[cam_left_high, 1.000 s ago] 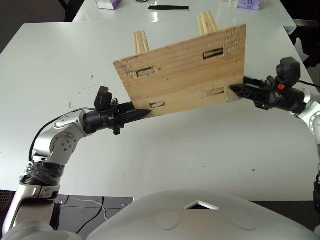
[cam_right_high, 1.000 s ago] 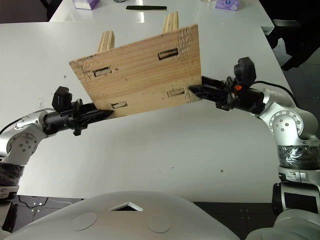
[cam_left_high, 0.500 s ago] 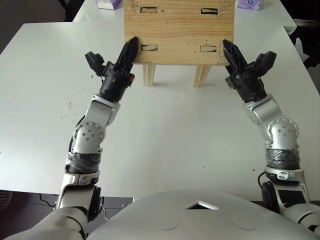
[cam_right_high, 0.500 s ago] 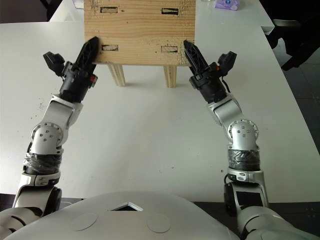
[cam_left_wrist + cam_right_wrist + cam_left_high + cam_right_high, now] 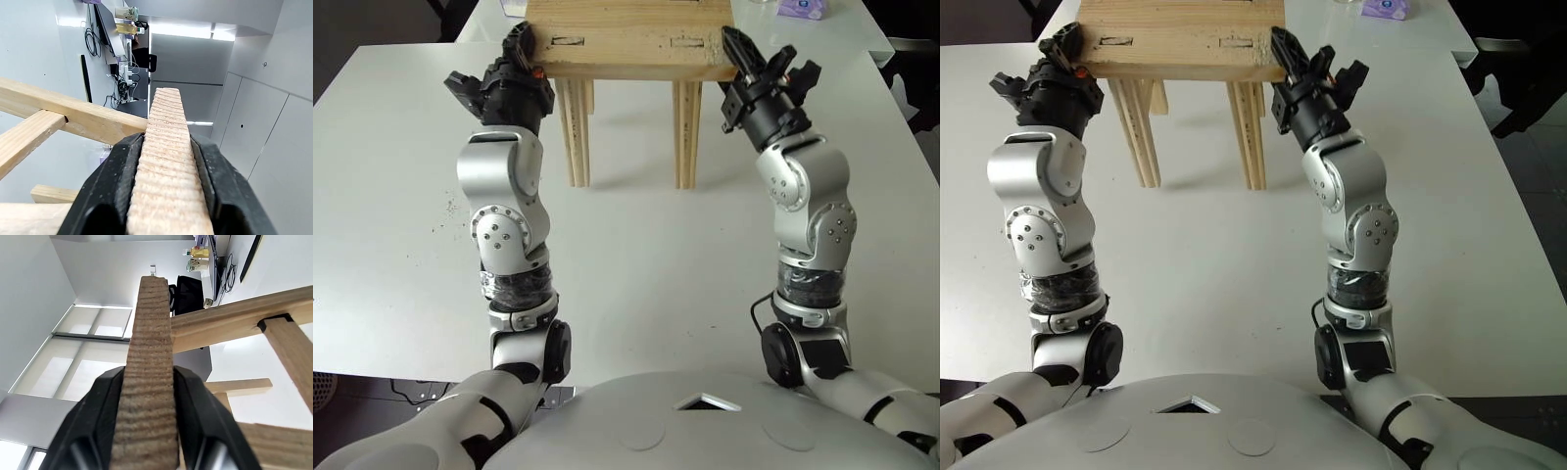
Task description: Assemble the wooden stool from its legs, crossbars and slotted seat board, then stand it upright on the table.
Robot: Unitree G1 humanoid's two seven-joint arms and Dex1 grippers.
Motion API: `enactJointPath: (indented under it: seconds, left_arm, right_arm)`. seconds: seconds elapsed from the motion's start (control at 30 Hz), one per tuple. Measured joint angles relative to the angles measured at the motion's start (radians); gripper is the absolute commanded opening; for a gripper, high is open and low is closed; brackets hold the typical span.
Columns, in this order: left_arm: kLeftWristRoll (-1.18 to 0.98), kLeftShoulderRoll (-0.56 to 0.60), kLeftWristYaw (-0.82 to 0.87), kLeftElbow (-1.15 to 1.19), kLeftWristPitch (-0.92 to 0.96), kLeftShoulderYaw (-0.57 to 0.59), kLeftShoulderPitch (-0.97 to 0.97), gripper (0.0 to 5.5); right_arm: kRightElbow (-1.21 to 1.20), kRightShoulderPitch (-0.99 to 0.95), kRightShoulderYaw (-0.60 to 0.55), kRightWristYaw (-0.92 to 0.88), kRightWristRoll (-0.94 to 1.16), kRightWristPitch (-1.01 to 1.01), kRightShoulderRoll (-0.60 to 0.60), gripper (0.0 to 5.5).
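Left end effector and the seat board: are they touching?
Touching. The left wrist view shows the left end effector clamped on the seat board, fingers against both faces.

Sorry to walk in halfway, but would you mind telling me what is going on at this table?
The robot is holding an assembled wooden stool upright over the white table. The left claw is clamped on one edge of the slotted seat board and the right claw on the opposite edge. The legs point down and their feet reach about table level, though I cannot tell whether they actually rest on it. Neither claw has let go.
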Motion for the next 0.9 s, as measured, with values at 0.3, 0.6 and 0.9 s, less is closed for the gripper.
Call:
enactJointPath:
  seconds: [0.3, 0.6, 0.9]
  left_arm:
    - [0.023, -0.077, 0.037, -0.038, 0.083, 0.007, 0.106, 1.38]
    - [0.078, -0.088, -0.109, 0.038, 0.199, 0.015, 0.133, 1.38]
    - [0.104, -0.09, -0.154, 0.05, 0.25, 0.037, 0.145, 2.94]
  right_arm:
    - [-0.129, 0.109, -0.003, -0.105, -0.059, 0.024, 0.025, 1.44]
    - [-0.1, 0.221, -0.005, 0.068, -0.161, 0.068, 0.027, 1.44]
    - [-0.063, 0.213, -0.041, 0.216, -0.289, 0.097, 0.014, 2.98]
